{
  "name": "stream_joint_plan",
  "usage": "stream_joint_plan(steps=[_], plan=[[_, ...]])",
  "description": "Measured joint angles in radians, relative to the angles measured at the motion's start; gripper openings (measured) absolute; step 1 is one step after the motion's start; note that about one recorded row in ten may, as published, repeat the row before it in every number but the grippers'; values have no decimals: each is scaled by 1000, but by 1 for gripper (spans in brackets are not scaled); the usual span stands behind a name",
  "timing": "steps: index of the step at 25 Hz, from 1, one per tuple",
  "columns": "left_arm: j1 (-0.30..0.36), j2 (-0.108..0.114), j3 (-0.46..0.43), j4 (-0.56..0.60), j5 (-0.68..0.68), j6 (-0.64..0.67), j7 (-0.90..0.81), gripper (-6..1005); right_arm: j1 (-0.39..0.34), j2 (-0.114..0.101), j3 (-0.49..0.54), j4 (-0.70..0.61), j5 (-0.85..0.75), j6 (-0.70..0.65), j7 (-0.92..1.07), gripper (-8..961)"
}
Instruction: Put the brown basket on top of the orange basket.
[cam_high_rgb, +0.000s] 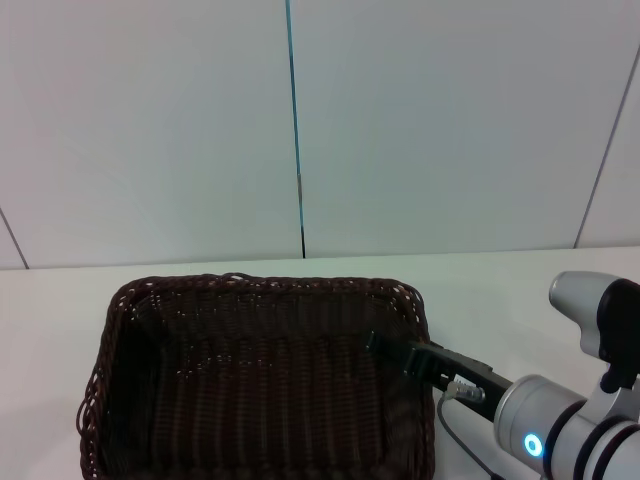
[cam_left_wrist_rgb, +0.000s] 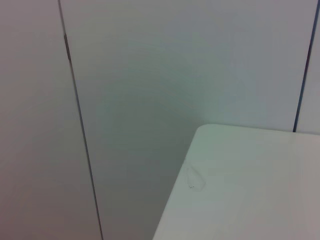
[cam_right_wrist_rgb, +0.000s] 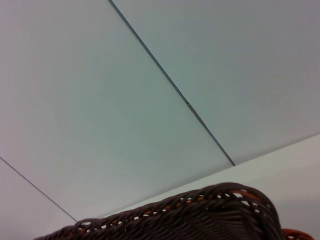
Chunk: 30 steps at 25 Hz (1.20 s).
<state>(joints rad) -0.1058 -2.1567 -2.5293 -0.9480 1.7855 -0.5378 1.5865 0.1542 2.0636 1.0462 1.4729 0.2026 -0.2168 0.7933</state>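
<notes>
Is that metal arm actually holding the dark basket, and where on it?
No, its jaws are opening: the right gripper straddles the right-hand rim of the brown basket, one finger inside the wall. The left gripper is out of sight.

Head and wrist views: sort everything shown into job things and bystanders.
Job: brown basket; orange basket, just peeking from beneath the brown one; right claw on the brown basket's right rim.
Bystanders: white table; grey wall panels.

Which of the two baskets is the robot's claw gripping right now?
Neither: the right gripper is opening at the brown basket's right rim. Only orange basket slivers peek from beneath.
</notes>
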Motion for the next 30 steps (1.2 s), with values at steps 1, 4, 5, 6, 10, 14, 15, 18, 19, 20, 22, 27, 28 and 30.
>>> stream_joint_plan(steps=[1,4,5,6,10,14,15,18,19,20,22,27,28,30], plan=[[0,0,0,0,0,0,0,858,-5,0,-1,2,-10,0,0,684],[1,0,0,0,0,1,-1,858,-18,3,-3,10,-29,1,0,814],[1,0,0,0,0,1,-1,858,-21,3,-3,13,-32,1,0,857],[2,0,0,0,0,1,-1,858,-26,3,-4,18,-35,2,0,900],[3,-3,0,0,0,1,-2,858,-46,1,-23,60,-106,-2,0,928],[4,-4,0,-2,-3,-5,-13,858,-66,11,-52,116,-287,-25,0,942],[3,-5,0,-3,-4,-8,-25,858,-68,11,-56,121,-317,-27,0,941],[-5,-5,4,-2,-7,-12,-49,858,-73,11,-57,131,-436,-30,0,936],[-10,-5,7,0,-7,-13,-51,858,-75,11,-54,136,-485,-31,0,931],[-14,-6,8,3,-8,-16,-54,858,-79,11,-52,144,-524,-31,0,926],[-23,-7,10,7,-8,-27,-62,858,-90,11,-48,170,-611,-27,0,915],[-34,-9,10,3,-42,-84,-106,858,-124,13,8,180,-779,119,2,841],[-35,-9,11,3,-65,-99,-106,858,-130,13,34,162,-819,185,2,811],[-40,-8,11,6,-123,-128,-100,858,-140,14,100,109,-897,328,2,753]])
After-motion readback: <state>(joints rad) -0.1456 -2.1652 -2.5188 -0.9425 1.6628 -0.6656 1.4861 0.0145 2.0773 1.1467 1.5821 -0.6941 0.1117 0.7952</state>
